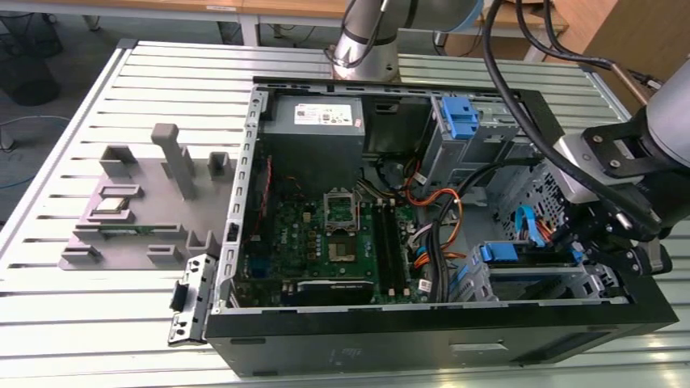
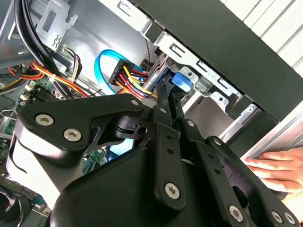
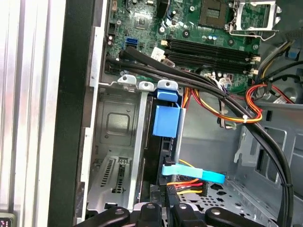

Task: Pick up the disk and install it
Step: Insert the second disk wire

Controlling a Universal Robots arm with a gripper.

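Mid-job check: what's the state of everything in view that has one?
disk: on edge inside the drive cage
gripper: down inside the case, at the disk
computer case: lying flat, side panel off
CPU socket: uncovered, no cooler fitted
memory slots: empty
hand: resting outside the case

An open computer case (image 1: 431,323) lies on the slatted worktop (image 1: 108,339), its green motherboard (image 1: 323,234) exposed. The gripper (image 1: 603,242) reaches down into the case's drive cage at the exterior view's right. A grey fixture (image 1: 140,210) sits beside the case.
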